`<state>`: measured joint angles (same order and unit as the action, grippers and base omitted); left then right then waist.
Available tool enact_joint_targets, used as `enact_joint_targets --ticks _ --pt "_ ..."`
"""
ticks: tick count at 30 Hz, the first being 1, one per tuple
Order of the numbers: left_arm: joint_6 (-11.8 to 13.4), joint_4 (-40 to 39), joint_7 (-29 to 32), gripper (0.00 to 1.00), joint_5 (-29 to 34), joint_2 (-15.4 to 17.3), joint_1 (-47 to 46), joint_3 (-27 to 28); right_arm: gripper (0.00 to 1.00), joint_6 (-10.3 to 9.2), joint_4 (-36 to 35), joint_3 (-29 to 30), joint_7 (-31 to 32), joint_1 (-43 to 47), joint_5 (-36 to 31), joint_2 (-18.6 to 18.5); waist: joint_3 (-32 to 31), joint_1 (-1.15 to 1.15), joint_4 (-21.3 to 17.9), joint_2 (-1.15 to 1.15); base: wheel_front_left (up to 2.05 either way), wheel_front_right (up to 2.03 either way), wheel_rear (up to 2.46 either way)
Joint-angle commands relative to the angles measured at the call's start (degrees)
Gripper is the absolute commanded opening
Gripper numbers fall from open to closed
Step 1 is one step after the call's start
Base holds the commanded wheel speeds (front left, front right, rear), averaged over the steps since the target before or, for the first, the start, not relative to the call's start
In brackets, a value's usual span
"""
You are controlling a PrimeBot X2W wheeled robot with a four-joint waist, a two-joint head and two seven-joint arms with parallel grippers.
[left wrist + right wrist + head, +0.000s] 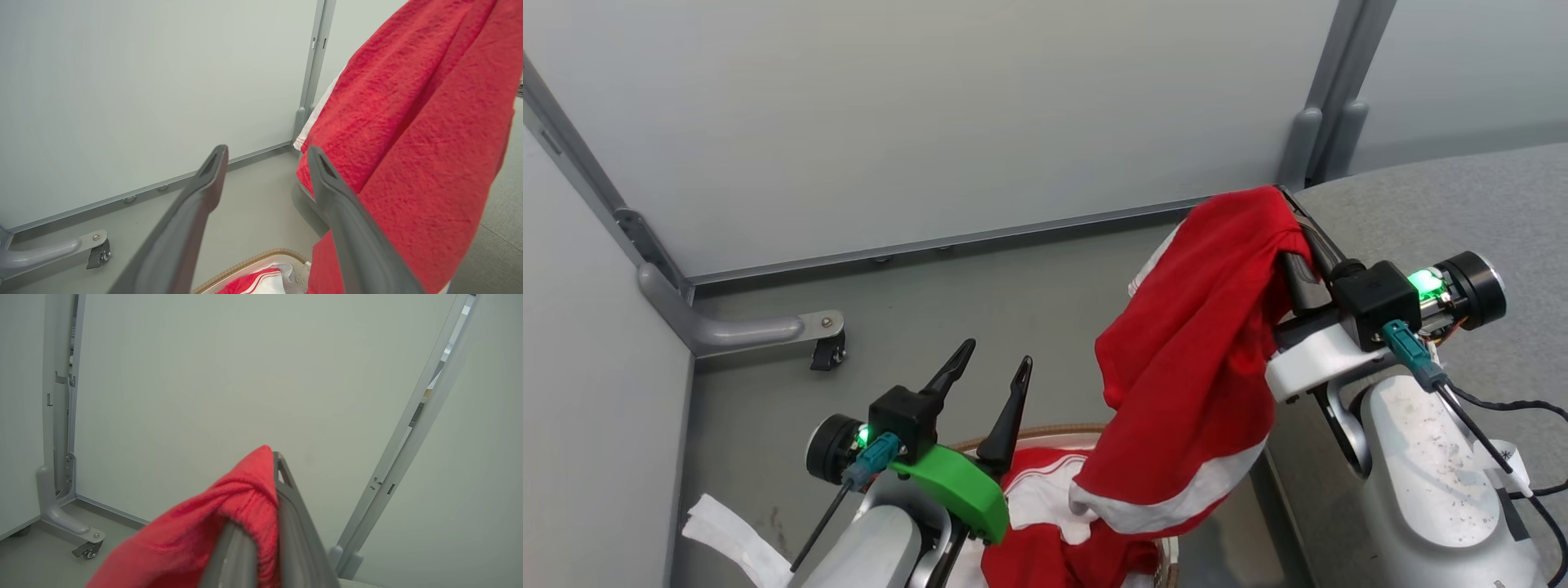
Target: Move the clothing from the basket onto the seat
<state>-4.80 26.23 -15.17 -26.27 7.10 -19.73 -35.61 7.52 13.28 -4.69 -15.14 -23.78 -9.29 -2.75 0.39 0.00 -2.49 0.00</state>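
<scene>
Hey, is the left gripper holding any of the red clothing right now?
No, the left gripper stands open with only bare floor between its fingers, and the red garment hangs off to one side.

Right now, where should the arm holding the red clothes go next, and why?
Probably swing the right gripper sideways to its right, over the seat. It is shut on a red garment that hangs above the basket, beside the seat but not on it. The left gripper is open and empty.

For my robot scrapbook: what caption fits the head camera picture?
Right claw shut on a red garment hanging over the basket beside the grey seat; left claw open.
</scene>
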Motion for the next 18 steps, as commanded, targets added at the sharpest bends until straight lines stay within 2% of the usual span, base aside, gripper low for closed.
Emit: enact_joint_targets --ticks 1,9,18 --pt "-0.25 -0.36 0.03 1.00 0.94 -0.45 1.18 0.82 0.00 -0.07 -0.11 0.08 -0.03 0.37 0.15 -0.25 0.16 0.00 -0.99 0.00 0.00 0.00 0.00" --pt "-1.29 -1.01 0.03 1.00 3.76 -2.59 3.84 3.67 0.00 -0.07 0.32 -0.34 -0.02 -0.06 -0.36 -0.25 0.99 0.00 -7.73 0.00 0.00 0.00 0.00" --pt "-2.32 -0.77 0.03 1.00 5.20 -3.82 3.51 3.28 0.00 -0.07 0.93 0.72 -0.02 -0.59 -1.41 -0.54 3.22 0.00 -16.81 0.00 0.00 0.00 0.00"
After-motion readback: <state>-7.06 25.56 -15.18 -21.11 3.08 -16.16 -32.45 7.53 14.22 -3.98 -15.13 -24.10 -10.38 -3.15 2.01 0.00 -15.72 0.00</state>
